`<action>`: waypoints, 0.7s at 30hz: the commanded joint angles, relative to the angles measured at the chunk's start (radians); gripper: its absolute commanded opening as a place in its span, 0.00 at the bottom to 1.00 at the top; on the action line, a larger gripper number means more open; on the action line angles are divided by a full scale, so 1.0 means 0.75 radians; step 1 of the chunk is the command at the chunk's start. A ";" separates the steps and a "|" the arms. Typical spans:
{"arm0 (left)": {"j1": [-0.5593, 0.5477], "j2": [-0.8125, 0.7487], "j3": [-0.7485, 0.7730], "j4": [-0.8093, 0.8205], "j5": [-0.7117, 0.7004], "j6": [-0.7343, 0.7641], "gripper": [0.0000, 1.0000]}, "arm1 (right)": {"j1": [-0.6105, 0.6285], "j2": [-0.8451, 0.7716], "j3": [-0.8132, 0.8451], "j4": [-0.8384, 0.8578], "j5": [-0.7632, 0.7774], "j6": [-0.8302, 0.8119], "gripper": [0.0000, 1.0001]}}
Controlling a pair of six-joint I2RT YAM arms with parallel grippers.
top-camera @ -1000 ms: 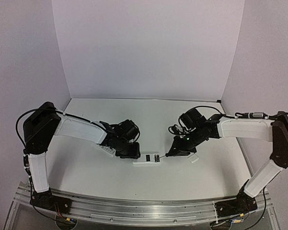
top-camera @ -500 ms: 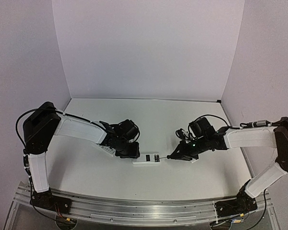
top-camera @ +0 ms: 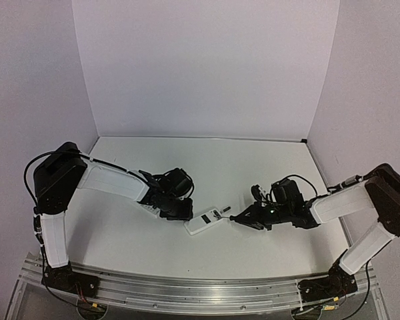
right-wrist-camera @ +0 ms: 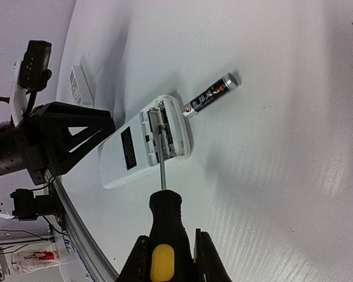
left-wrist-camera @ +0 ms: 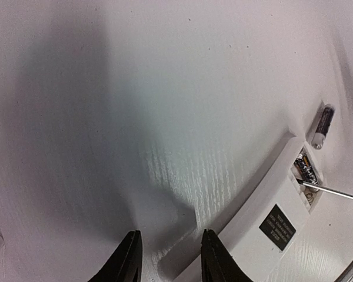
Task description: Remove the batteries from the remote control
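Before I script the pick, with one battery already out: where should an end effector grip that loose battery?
Across its middle, coming from above, closing across the round body. The battery lies flat on the table, one end close against the remote control, so end-on looks crowded.

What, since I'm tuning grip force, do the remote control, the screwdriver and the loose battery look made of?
Remote control: white matte plastic, judging by its moulded seams. Screwdriver: bright thin shaft, probably steel; black handle with yellow end, probably plastic or rubber. Loose battery: shiny metal cap, dark printed wrap.
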 commanded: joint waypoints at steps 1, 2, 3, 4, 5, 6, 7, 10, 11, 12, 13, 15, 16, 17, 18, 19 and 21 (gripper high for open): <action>0.000 0.064 -0.069 -0.135 -0.019 -0.002 0.34 | 0.011 -0.045 -0.022 -0.049 0.081 0.029 0.00; 0.000 0.064 -0.069 -0.136 -0.024 -0.001 0.34 | 0.011 -0.059 -0.013 -0.056 0.067 0.023 0.00; 0.000 0.063 -0.068 -0.136 -0.027 0.000 0.35 | 0.010 -0.073 -0.004 -0.067 0.056 0.022 0.00; 0.000 0.063 -0.068 -0.138 -0.030 0.000 0.35 | 0.010 -0.085 0.008 -0.086 0.035 0.012 0.00; 0.000 0.063 -0.067 -0.139 -0.031 0.000 0.35 | 0.010 -0.097 0.021 -0.112 0.026 0.006 0.00; 0.000 0.062 -0.066 -0.139 -0.031 0.001 0.35 | 0.010 -0.109 0.036 -0.139 0.020 0.000 0.00; 0.000 0.061 -0.066 -0.137 -0.030 0.005 0.36 | 0.011 -0.125 0.052 -0.171 0.020 -0.018 0.00; 0.000 0.049 -0.066 -0.121 -0.025 0.013 0.37 | 0.012 -0.175 0.113 -0.266 0.026 -0.068 0.00; 0.000 0.045 -0.064 -0.116 -0.022 0.019 0.38 | 0.014 -0.195 0.133 -0.302 0.029 -0.089 0.00; 0.000 0.040 -0.059 -0.112 -0.019 0.023 0.38 | 0.016 -0.212 0.156 -0.335 0.026 -0.109 0.00; 0.000 0.037 -0.053 -0.108 -0.017 0.026 0.38 | 0.015 -0.227 0.185 -0.368 0.023 -0.129 0.00; -0.001 0.031 -0.035 -0.101 -0.010 0.036 0.39 | 0.015 -0.255 0.229 -0.420 0.021 -0.156 0.00; -0.002 0.027 -0.023 -0.099 -0.006 0.041 0.39 | 0.015 -0.269 0.246 -0.450 0.020 -0.166 0.00; -0.002 0.023 -0.011 -0.100 -0.002 0.047 0.39 | 0.015 -0.283 0.261 -0.478 0.022 -0.175 0.00; -0.002 0.018 -0.001 -0.100 0.001 0.053 0.39 | 0.014 -0.295 0.276 -0.503 0.026 -0.184 0.00; -0.002 0.008 0.006 -0.099 0.004 0.058 0.40 | 0.015 -0.305 0.290 -0.528 0.036 -0.194 0.00; -0.002 -0.014 0.007 -0.090 0.011 0.059 0.42 | 0.015 -0.327 0.305 -0.596 0.064 -0.210 0.00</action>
